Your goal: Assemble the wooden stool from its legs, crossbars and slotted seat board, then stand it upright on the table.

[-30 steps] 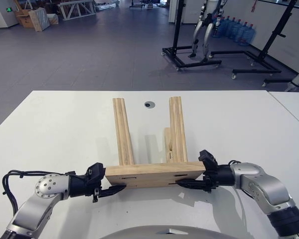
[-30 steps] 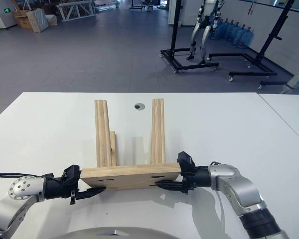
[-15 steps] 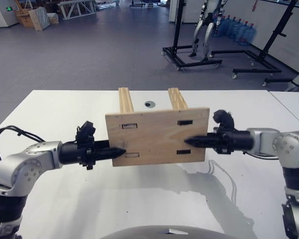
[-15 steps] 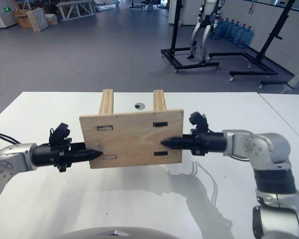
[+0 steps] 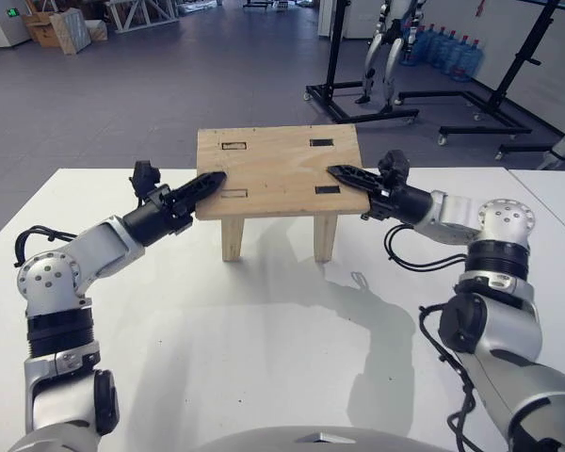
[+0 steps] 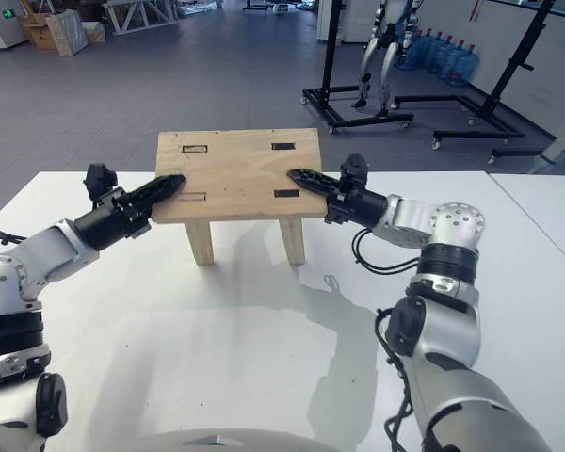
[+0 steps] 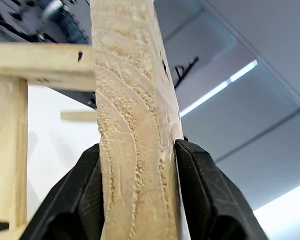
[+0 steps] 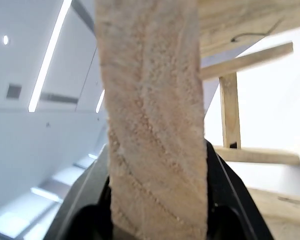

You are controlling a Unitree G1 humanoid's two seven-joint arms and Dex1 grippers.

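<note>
The assembled wooden stool (image 5: 278,169) is still tilted toward me at the far middle of the white table (image 5: 264,358). Its slotted seat board (image 6: 235,174) faces up toward me and its two near legs (image 5: 232,238) reach down to the tabletop. My left gripper (image 5: 210,181) is shut on the seat's left edge. My right gripper (image 5: 339,174) is shut on the right edge. In the left wrist view the board's edge (image 7: 132,125) is pinched between black fingers (image 7: 75,200), with a leg and crossbar beyond. The right wrist view shows the board's edge (image 8: 152,125) clamped the same way between fingers (image 8: 85,210).
Open tabletop lies between the stool and me. A second white table (image 5: 557,193) adjoins on the right. Black wheeled racks (image 5: 377,104) and water bottles stand on the floor behind the table. A loose cable (image 5: 405,254) hangs under my right forearm.
Both grippers, still shut on the seat board, lifted the stool from lying on its side, swung it partway upright and carried it away from me to the far part of the table.
</note>
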